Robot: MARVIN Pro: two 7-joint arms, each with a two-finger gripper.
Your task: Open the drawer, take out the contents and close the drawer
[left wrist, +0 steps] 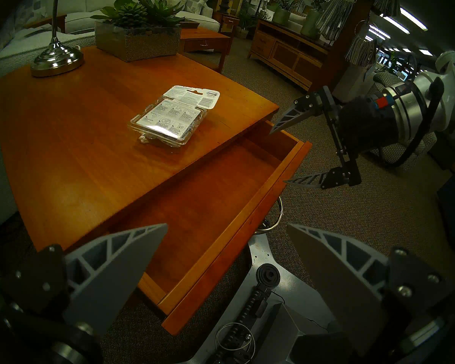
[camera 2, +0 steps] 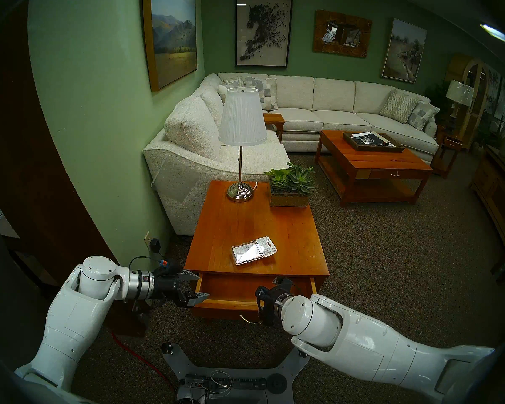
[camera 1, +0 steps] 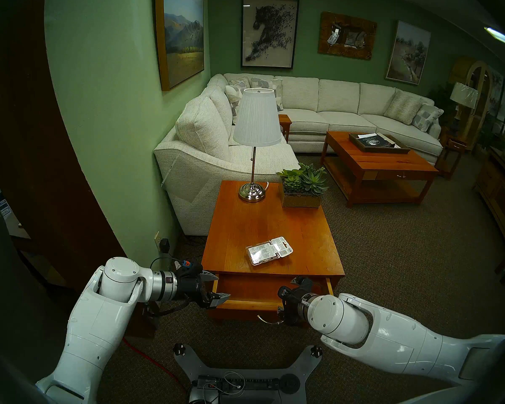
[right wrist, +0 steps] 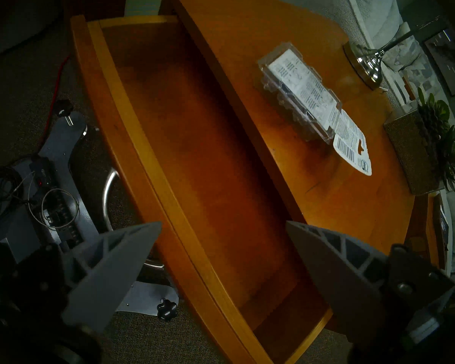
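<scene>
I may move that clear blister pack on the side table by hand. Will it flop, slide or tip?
The blister pack looks fairly stiff: its moulded clear shell holds its shape. Probably light and slippery, glossy plastic lying flat on the smooth side table. Unlikely to tip; the thin card hang-tab may bend.

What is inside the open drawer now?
The drawer shows only its bare wooden bottom; nothing lies in the visible part. Its rear part is covered by the table top, where the blister pack lies.
</scene>
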